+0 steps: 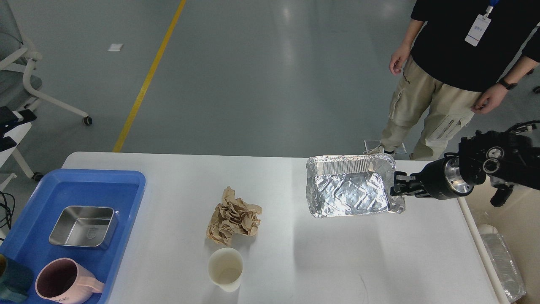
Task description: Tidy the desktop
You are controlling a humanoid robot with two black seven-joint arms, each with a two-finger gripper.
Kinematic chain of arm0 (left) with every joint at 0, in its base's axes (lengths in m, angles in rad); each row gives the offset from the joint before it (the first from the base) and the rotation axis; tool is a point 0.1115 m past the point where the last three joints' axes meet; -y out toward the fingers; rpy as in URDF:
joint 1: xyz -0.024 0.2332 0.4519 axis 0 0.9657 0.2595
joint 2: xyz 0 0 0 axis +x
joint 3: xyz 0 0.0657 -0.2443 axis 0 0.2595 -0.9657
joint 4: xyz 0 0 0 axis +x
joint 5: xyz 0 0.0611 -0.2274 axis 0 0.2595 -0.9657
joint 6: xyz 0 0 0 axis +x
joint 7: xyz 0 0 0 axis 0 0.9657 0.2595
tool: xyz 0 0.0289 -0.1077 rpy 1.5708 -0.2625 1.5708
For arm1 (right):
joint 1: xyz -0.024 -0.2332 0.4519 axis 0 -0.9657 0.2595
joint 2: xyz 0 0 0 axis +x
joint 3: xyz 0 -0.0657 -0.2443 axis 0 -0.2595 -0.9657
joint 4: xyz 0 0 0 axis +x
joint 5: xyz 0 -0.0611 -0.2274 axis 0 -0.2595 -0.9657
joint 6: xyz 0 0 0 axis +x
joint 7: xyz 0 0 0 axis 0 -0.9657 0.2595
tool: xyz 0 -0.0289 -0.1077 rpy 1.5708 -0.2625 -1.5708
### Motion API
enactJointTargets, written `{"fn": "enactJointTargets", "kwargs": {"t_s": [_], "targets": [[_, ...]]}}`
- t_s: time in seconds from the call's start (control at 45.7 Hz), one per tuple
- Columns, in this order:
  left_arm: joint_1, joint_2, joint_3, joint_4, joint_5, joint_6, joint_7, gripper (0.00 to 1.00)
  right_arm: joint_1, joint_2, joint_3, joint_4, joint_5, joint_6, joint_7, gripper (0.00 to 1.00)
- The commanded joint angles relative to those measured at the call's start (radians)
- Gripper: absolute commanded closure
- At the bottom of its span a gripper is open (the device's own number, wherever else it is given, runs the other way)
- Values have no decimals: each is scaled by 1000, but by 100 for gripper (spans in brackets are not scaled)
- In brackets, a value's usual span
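Note:
The white desktop holds a crumpled brown paper and a white paper cup near the middle. My right gripper is shut on the right rim of an empty foil tray. It holds the tray tilted a little above the desktop's far right part, with its shadow below. Of my left gripper, only two black fingertips show at the left edge. They stand apart and hold nothing.
A blue plastic tray at the left holds a steel box, a pink mug and a teal item. A cream bin with foil trays stands beside the right edge. A person stands beyond the far right corner.

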Motion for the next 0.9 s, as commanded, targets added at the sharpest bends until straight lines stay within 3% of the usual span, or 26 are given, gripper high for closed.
{"fn": "enactJointTargets", "kwargs": {"t_s": [0.0,0.131,0.372,0.568,0.634,0.7,0.875], "targets": [[-1,35,70,-9,10,155,109,3,1,5,2,0,0,-2,1,100],[-1,58,107,-40,12,227,121,3,12,5,3,0,0,-2,1,100],[-1,52,109,-161,25,224,98,3,18,2,5,2,0,-3,1,100],[-1,46,178,-183,64,201,89,3,18,-1,22,5,0,-3,1,100],[-8,44,222,-181,172,199,51,3,20,-1,28,5,0,-3,0,100],[-8,35,258,-175,327,199,-13,3,18,0,29,5,0,-3,1,100],[3,-25,267,-169,600,196,-135,3,18,0,37,8,0,-3,0,100]]}}
